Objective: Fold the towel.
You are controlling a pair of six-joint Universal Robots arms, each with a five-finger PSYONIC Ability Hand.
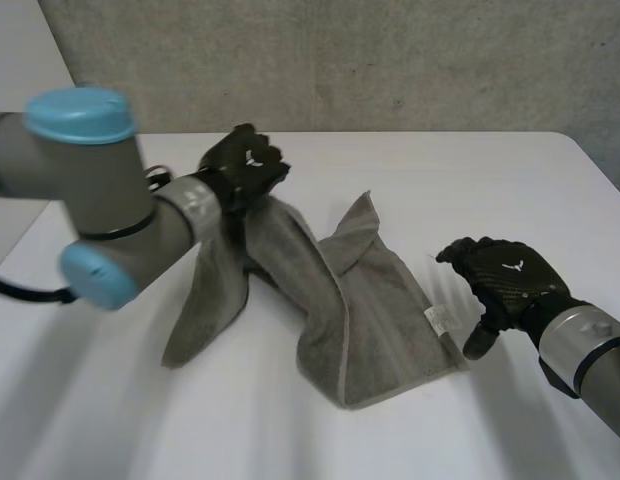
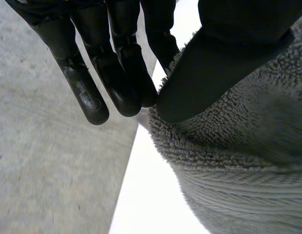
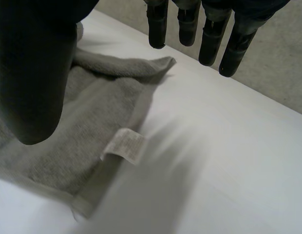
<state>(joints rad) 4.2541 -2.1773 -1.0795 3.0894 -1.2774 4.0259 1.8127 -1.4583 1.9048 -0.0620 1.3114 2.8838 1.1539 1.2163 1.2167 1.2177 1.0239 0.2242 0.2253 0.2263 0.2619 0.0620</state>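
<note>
The white table (image 1: 490,170) spans the scene from left to right, and its far-right corner is rounded. A grey, speckled wall (image 1: 390,60) stands directly behind the far edge. A lighter panel (image 1: 20,40) adjoins the wall at the far left.

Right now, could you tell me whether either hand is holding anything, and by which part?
The left hand pinches the towel by a lifted edge, with the rest hanging to the table. The right hand holds nothing and is open beside the towel.

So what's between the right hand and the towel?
Only a narrow strip of bare table, in the head view; the right hand is open beside the towel.
</note>
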